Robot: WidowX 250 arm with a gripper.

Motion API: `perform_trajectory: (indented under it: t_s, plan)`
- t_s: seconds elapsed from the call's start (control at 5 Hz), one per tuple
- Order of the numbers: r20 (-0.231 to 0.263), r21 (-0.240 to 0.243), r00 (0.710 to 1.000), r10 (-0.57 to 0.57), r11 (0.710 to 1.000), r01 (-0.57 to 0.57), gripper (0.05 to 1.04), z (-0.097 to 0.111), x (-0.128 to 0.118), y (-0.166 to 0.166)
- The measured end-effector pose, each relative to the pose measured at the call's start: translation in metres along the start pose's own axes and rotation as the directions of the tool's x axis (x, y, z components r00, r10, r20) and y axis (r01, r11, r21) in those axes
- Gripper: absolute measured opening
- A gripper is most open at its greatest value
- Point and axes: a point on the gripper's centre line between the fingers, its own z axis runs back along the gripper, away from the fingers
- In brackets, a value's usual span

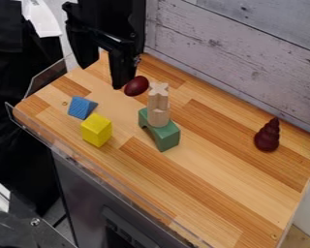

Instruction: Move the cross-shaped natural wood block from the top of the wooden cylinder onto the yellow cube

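In the camera view, the black two-finger gripper [104, 77] hangs over the upper left of the striped light-brown wooden board [209, 174]. Its fingers stand apart, with nothing held between them. Right by the tip of one finger is a smooth, dark red, egg-shaped object [137, 86], its long axis slanting up to the right; whether they touch, I cannot tell. Just beyond it, a pale wooden piece with a cross-shaped top [159, 99] stands upright on a green arch block [165, 137]. Nearer the left edge are a blue triangular block [81, 107] and a yellow block [97, 130], while a dark red, tiered cone [268, 135] stands at the right.
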Motion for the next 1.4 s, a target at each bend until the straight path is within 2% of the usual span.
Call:
perform_trajectory:
  t_s: [0.4, 0.8, 1.0, 1.2, 1.4]
  plan:
    - [-0.034, -0.017, 0.999, -0.022, 1.000, 0.021, 1.000, -0.012, 0.003, -0.011]
    - [-0.011, -0.013, 1.000, -0.014, 1.000, 0.014, 1.000, -0.013, 0.019, -0.012]
    - [-0.050, 0.032, 0.995, 0.081, 0.996, -0.079, 1.000, -0.013, 0.026, -0.010]
    - [-0.050, 0.046, 0.991, 0.127, 0.991, -0.125, 1.000, -0.015, 0.035, -0.011]
    - [-0.059, 0.034, 0.987, 0.146, 0.989, -0.145, 1.000, -0.018, 0.038, -0.019]
